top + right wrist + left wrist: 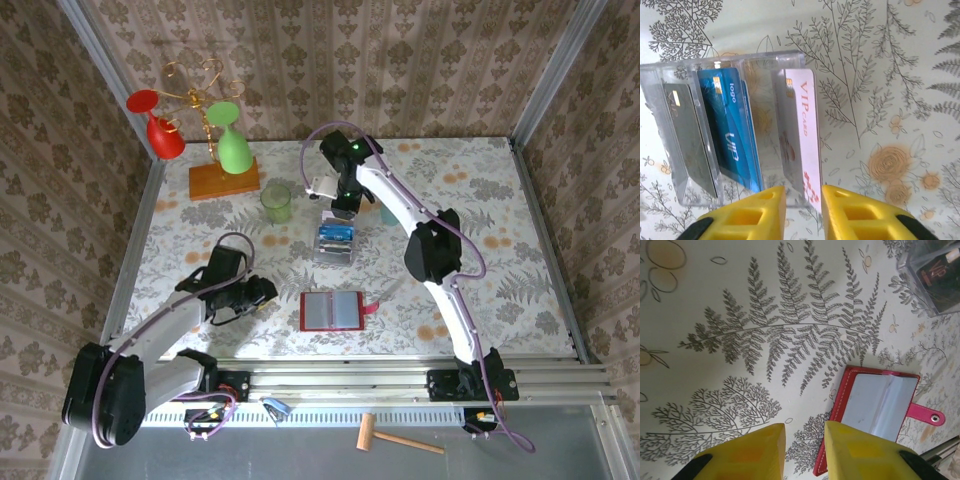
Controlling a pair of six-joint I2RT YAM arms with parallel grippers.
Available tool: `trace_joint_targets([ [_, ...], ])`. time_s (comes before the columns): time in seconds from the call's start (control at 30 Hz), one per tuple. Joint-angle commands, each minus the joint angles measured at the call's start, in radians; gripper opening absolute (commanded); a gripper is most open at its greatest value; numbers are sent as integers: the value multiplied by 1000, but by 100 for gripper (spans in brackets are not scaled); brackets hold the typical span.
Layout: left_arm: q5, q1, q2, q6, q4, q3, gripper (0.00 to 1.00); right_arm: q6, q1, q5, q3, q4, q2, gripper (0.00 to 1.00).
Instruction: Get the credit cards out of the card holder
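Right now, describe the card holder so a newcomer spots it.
On the floral table, look at the middle of the near edge. The card holder lies open flat: red rim, grey pockets, strap tab, unlike the clear box behind it.

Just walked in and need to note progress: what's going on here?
The right gripper hovers with its jaws apart over a clear plastic box. The credit cards stand in the box's slots: a grey one, blue ones and a white VIP one. The card holder lies open on the table, and its pockets look empty. The left gripper sits open beside the holder, holding nothing.
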Motion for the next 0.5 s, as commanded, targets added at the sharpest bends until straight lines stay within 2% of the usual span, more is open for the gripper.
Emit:
trace_joint_targets([
  [0.0, 1, 27, 21, 75, 6, 49, 27, 75, -7, 40, -88, 60, -123, 29],
  [0.27, -70, 83, 43, 162, 22, 68, 28, 226, -6, 40, -480, 335, -372, 41],
  [0.37, -107, 103, 44, 201, 6, 85, 32, 281, -6, 72, -623, 442, -462, 45],
  [0.47, -183, 110, 18, 236, -16, 99, 43, 352, -5, 108, -777, 547, -550, 51],
])
